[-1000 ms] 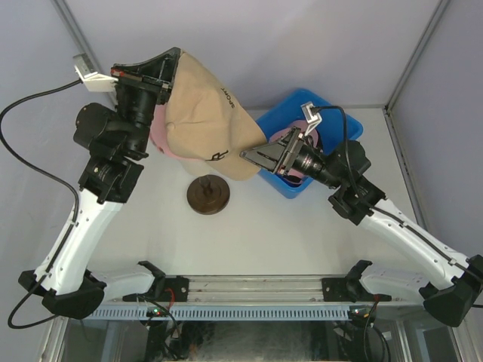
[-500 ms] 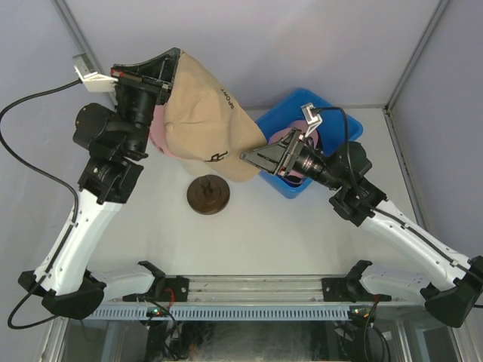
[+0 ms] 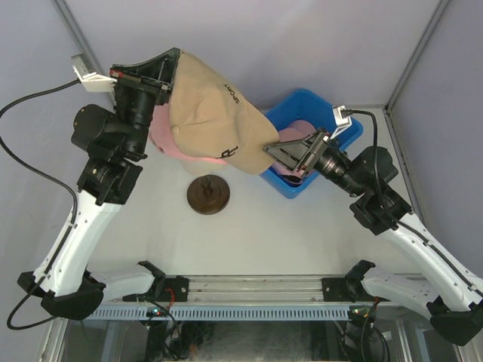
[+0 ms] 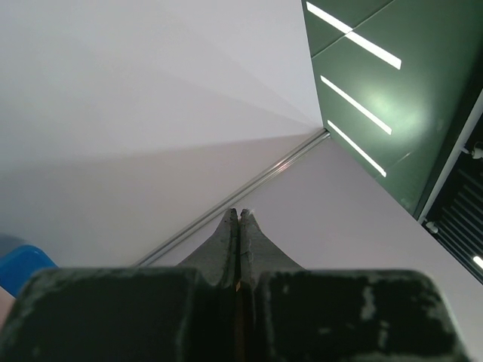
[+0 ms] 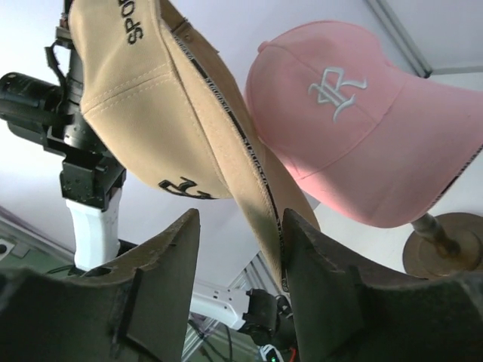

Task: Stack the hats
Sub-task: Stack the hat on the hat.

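The tan cap (image 3: 215,113) hangs in the air from my left gripper (image 3: 162,72), which is shut on its back edge; a tan sliver shows between the shut fingers in the left wrist view (image 4: 239,215). The pink cap (image 3: 160,139) sits below it on the stand, above the brown base (image 3: 208,194). My right gripper (image 3: 278,151) is open at the tan cap's brim. In the right wrist view the brim (image 5: 256,196) hangs between the open fingers (image 5: 238,226), against the right one, with the pink cap (image 5: 362,136) beside it. The black caps are out of view.
The blue bin (image 3: 302,105) stands at the back right, under my right gripper, with something pink (image 3: 296,130) in it. The enclosure's walls are close behind the left arm and right of the bin.
My right arm has drawn back to the right. The tan cap's brim has swung right with it and the cap hangs flatter. The left arm has barely moved.
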Robot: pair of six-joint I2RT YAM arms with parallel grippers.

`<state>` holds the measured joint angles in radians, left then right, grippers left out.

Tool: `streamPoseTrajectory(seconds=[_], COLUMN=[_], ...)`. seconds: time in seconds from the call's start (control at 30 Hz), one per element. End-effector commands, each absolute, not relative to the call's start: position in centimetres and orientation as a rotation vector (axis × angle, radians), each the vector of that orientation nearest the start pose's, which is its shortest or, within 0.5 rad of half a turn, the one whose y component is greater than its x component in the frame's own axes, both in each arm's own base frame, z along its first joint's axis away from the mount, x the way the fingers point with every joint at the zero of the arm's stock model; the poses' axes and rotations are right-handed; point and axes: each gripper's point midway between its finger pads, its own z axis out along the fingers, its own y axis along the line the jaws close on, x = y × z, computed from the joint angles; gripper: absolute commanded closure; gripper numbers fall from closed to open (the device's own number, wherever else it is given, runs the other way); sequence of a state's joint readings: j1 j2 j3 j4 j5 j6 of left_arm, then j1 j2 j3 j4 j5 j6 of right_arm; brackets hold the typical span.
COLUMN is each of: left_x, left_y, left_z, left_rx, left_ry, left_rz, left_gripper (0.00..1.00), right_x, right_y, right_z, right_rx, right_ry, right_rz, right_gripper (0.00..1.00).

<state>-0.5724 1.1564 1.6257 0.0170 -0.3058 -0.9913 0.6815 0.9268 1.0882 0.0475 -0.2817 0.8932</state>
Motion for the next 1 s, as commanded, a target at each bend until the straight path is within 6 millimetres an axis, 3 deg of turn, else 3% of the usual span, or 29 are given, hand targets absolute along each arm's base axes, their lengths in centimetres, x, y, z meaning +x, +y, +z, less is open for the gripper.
streamPoseTrajectory(seconds=[0.0, 0.2, 0.33, 0.47, 0.73, 0.97], left_x=[28.0, 28.7, 28.7, 28.4, 27.5, 27.7], left_y=[-16.7, -17.5, -17.1, -15.3, -12.1, -11.6], left_z=[64.0, 63.5, 63.5, 63.2, 63.0, 63.0], left_rx=[-0.475, -0.466, -0.463, -0.473, -0.462, -0.377], left_ry=[1.005, 1.029, 1.033, 1.047, 1.103, 1.199], left_rz=[-1.264, -1.262, -1.223, -1.104, -0.878, -0.721], left_gripper=[1.00, 1.00, 1.00, 1.00, 1.00, 1.00], right_x=[20.8, 21.4, 21.6, 21.2, 21.8, 23.1], right_y=[26.5, 27.5, 27.9, 27.2, 25.2, 25.7], right_z=[46.0, 46.1, 46.0, 47.1, 48.9, 49.9], right_rx=[-0.125, -0.134, -0.137, -0.187, -0.368, -0.537], right_ry=[1.496, 1.493, 1.496, 1.452, 1.289, 1.055], right_rz=[1.459, 1.520, 1.549, 1.586, 1.567, 1.529], right_gripper=[0.55, 1.00, 1.00, 1.00, 1.00, 1.00])
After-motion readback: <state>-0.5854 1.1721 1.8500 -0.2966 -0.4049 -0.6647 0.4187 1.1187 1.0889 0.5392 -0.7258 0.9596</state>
